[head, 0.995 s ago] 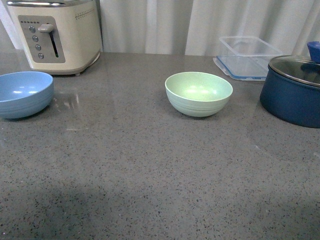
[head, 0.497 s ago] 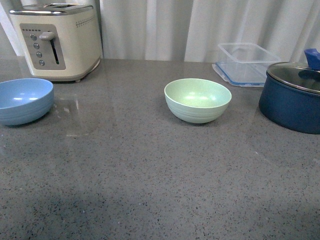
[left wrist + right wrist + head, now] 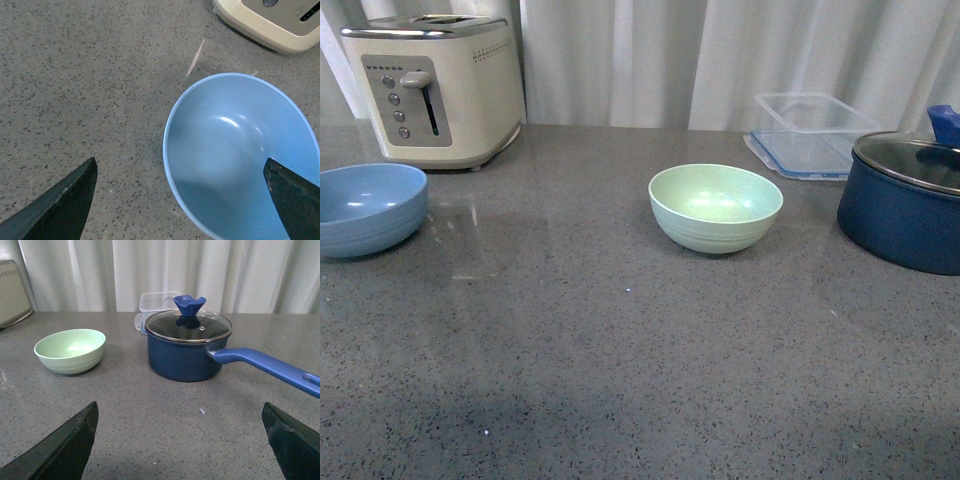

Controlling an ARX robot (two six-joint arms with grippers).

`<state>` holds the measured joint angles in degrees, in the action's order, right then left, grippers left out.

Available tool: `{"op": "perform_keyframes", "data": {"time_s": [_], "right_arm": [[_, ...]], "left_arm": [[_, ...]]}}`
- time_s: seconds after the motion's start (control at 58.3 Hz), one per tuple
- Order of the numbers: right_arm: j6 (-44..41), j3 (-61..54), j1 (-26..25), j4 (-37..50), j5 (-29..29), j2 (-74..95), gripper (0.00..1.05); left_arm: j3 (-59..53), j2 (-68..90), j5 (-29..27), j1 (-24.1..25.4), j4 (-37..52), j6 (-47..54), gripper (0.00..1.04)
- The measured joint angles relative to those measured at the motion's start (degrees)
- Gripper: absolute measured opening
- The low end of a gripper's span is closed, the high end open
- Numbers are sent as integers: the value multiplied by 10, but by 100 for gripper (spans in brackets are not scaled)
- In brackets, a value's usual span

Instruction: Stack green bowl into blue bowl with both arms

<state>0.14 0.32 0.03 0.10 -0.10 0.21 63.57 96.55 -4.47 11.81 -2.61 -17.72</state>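
Front view: neither arm in frame. Green bowl [image 3: 716,207] upright and empty, mid-counter. Blue bowl [image 3: 370,208] upright at the far left edge, well apart from it, in front of the cream toaster [image 3: 438,88]. Navy lidded pot [image 3: 905,205] at right, clear container [image 3: 815,130] behind it. Grey speckled counter [image 3: 620,360].

Left gripper [image 3: 180,162]: jaws spread wide, nothing held, hanging over the blue bowl; 1 fingertip [image 3: 287,192] over its inside, the other over bare counter outside the rim.

Right gripper [image 3: 180,405]: jaws spread wide, empty, low over the counter. The green bowl and the pot stand ahead of it, both untouched.
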Motion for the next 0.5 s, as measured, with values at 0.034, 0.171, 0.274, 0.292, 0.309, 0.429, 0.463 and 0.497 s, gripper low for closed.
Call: {"op": "perform_keyframes", "data": {"time_s": [0.034,0.171,0.274,0.292,0.309,0.429,0.463,0.497], "right_arm": [[0,0,0,0,0,0,95],[0,0,0,0,0,0,95],[0,0,0,0,0,0,95],[0,0,0,0,0,0,95],[0,0,0,0,0,0,95],[0,0,0,0,0,0,95],[0,0,0,0,0,0,95],[0,0,0,0,0,0,95]], "left_arm": [[12,14,-1,-2,-6,-3,98],[47,59,-9,-6,-18,-6,98],[61,83,-8,-8,-24,-7,90],[62,86,-8,-9,-24,-7,88],[63,90,-7,-10,-24,-7,85],[73,105,-10,-11,-30,-9,67],[74,106,-12,-11,-30,-9,63],[76,108,-16,-11,-31,-10,58]]}}
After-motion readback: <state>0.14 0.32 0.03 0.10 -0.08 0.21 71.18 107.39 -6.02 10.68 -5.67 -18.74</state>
